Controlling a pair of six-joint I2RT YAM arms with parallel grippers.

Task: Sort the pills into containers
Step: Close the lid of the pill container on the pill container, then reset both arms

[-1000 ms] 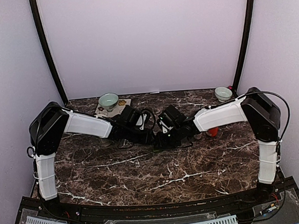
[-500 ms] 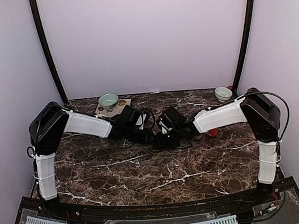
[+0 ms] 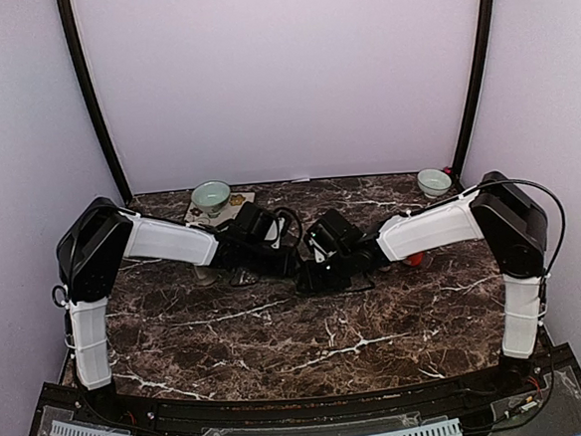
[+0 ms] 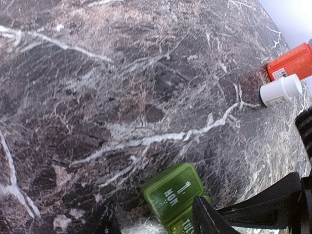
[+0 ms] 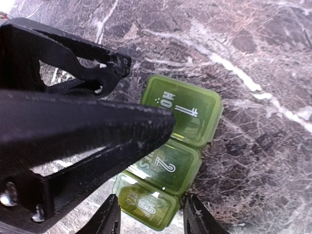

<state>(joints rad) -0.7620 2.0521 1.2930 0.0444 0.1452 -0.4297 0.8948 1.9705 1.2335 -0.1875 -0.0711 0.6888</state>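
Midway across the counter (image 3: 278, 329), between your two arms, the pill box (image 5: 170, 161) lies flat. It is translucent green with lids that look shut, marked MON 1, then 2 and 3. Your left pincer (image 4: 155, 208) stands partly open about it, a gap showing on one side. Your right pincer (image 5: 151, 204) straddles the numbered end; whether it is clamped I cannot tell. Expect light, stiff, slick plastic that skates, so pin its long sides. Beyond lie an orange bottle (image 4: 292, 61) and a white bottle (image 4: 280, 91). Farthest sit a pale bowl (image 3: 210, 196) and a second bowl (image 3: 433, 181).

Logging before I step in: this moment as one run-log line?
pill organizer: visible lids shut | left fingers: open, astride it | right fingers: astride it, grip unclear
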